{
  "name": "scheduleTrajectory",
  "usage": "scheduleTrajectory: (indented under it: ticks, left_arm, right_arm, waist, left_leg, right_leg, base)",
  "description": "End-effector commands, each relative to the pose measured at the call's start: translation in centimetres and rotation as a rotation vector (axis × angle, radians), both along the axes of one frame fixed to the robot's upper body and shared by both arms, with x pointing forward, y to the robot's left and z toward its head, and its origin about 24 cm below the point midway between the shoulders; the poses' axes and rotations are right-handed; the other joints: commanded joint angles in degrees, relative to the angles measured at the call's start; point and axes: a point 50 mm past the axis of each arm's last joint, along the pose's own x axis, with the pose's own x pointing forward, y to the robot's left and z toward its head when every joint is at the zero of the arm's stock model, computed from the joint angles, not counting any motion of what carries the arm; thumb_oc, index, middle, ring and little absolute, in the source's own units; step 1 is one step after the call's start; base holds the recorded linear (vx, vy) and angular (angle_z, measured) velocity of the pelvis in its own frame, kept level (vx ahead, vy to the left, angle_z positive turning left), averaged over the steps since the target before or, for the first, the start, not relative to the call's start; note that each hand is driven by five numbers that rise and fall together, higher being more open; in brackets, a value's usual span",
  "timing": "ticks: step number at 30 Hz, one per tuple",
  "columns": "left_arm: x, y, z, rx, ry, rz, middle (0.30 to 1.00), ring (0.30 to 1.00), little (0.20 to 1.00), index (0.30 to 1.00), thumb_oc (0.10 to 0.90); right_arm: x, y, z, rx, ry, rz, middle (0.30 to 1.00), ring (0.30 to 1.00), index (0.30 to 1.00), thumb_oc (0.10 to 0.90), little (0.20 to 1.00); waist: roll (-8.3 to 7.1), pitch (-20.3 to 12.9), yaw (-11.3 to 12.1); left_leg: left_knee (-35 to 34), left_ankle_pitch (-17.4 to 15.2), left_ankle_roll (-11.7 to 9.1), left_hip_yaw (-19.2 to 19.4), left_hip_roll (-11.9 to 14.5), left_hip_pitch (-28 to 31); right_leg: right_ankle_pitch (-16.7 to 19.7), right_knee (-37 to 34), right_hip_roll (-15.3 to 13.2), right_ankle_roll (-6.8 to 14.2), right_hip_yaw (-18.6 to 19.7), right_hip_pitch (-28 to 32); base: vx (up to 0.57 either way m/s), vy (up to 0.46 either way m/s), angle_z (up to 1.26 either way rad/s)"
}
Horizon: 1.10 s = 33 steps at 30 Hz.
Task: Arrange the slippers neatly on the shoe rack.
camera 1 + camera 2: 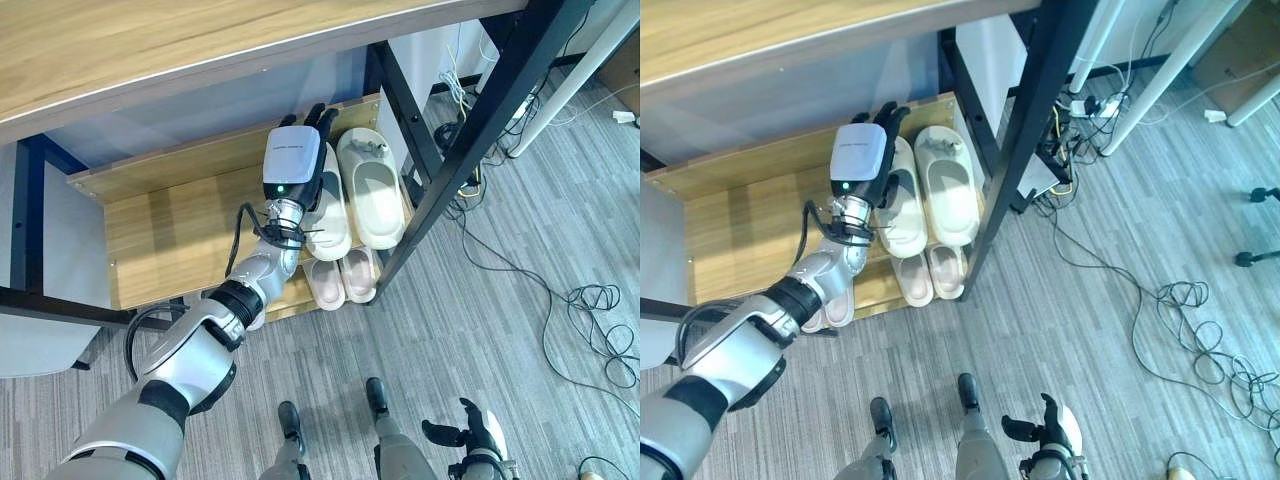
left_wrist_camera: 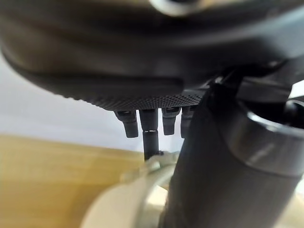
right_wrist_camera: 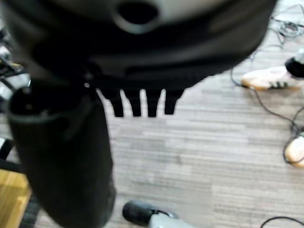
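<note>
Left eye view: left robot hand [image 1: 303, 140] is over the left one of the two cream moulded foam slippers [image 1: 369, 188] on the upper wooden shelf of the black-framed shoe rack [image 1: 170, 235], toes to the back wall. Fingers look extended over the toe end; whether they press it, can't tell. Slippers probably light, soft-flexing, slightly grippy. Best hold is the strap arch or sole edge.

Right eye view: a pale pink slipper pair [image 1: 930, 274] sits on the lower shelf at the front edge. Right robot hand [image 1: 1042, 428] hangs low over the grey wood-pattern floor [image 1: 1120, 330], fingers loosely spread, empty. Loose black cables [image 1: 1200, 350] lie on the floor.

Left wrist view: fingers straight, slipper rim just past them.

Right wrist view: fingers straight, floor beyond. Shelf room is tight under the light wooden table top [image 1: 150, 40].
</note>
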Motion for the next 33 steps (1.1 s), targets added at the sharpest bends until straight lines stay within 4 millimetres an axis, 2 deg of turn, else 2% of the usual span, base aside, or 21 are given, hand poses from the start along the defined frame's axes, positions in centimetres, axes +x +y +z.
scheduleTrajectory:
  ticks: [1, 6, 16, 23, 24, 26, 33]
  left_arm:
    - [0.2, -1.0, 4.7, -0.166, -0.113, -0.104, 0.9, 0.9, 0.9, 0.9, 0.8]
    - [0.3, -0.7, 3.9, -0.069, -0.116, -0.063, 0.9, 0.9, 0.9, 0.9, 0.8]
    - [-0.4, 0.1, 4.1, 0.001, -0.234, -0.029, 0.9, 0.9, 0.9, 0.9, 0.8]
    - [-1.8, 1.8, 5.0, -0.072, -0.323, -0.048, 0.9, 0.9, 0.9, 0.9, 0.8]
    - [-2.4, 2.7, 5.0, -0.107, -0.344, -0.051, 0.9, 0.9, 0.9, 0.9, 0.8]
    - [-3.0, 3.0, 5.2, -0.166, -0.367, -0.07, 0.9, 0.9, 0.9, 0.9, 0.8]
    - [-5.0, 4.6, 5.0, -0.267, -0.399, -0.117, 0.9, 0.9, 0.9, 0.9, 0.8]
  right_arm:
    - [-2.4, -1.7, -0.4, -0.032, 0.051, -0.101, 0.9, 0.9, 0.9, 0.8, 0.9]
    - [-1.6, -1.6, -0.2, -0.033, 0.043, -0.085, 0.9, 0.9, 0.9, 0.8, 0.9]
    - [-2.3, -1.5, -0.5, -0.035, 0.068, -0.077, 0.9, 0.9, 0.9, 0.8, 0.9]
    - [-3.5, -1.1, -1.0, -0.019, 0.103, -0.095, 0.9, 0.9, 0.9, 0.8, 0.9]
    - [-3.8, -0.9, -1.2, -0.011, 0.113, -0.103, 0.9, 0.9, 0.9, 0.8, 0.9]
    - [-4.0, -0.6, -1.3, -0.004, 0.12, -0.107, 0.9, 0.9, 0.9, 0.8, 0.9]
    - [-4.5, 0.2, -1.7, 0.032, 0.137, -0.125, 0.9, 0.9, 0.9, 0.8, 0.9]
  waist:
    - [-1.14, -0.37, 0.93]
    - [-1.22, -0.4, 1.32]
    - [-1.78, -1.05, 1.55]
    - [-1.92, -1.71, 1.81]
    - [-1.93, -1.87, 2.11]
    - [-1.95, -1.96, 2.33]
    - [-2.03, -2.49, 3.21]
  left_leg:
    - [0.1, -6.71, 0.65, -1.02, -2.71, 2.33]
    - [0.1, -6.66, 0.68, -1.0, -2.67, 2.4]
    - [0.1, -6.79, 0.74, -0.97, -2.5, 2.42]
    - [0.1, -7.03, 0.75, -0.91, -2.49, 3.06]
    - [0.1, -7.09, 0.78, -0.94, -2.57, 3.39]
    - [0.1, -7.1, 0.75, -0.9, -2.64, 3.61]
    - [0.1, -7.07, 0.78, -1.17, -2.7, 3.99]
  right_leg:
    - [-3.82, 0.24, 0.49, 2.66, 0.49, 0.16]
    - [-3.73, 0.24, 0.45, 2.68, 0.61, 0.21]
    - [-3.76, 0.24, 0.54, 2.59, 0.8, 0.21]
    - [-4.03, 0.24, 0.68, 2.57, 0.81, 0.83]
    - [-4.14, 0.24, 0.74, 2.5, 0.75, 1.23]
    - [-4.18, 0.24, 0.72, 2.45, 0.67, 1.46]
    - [-4.3, 0.24, 0.83, 2.34, 0.43, 2.16]
  base:
    - [0.0, 0.0, 0.0]
    - [0.0, 0.0, -0.01]
    - [0.0, 0.0, 0.0]
    - [0.0, -0.001, 0.0]
    - [0.0, 0.0, 0.0]
    - [0.0, 0.0, 0.0]
    - [0.0, -0.002, 0.02]
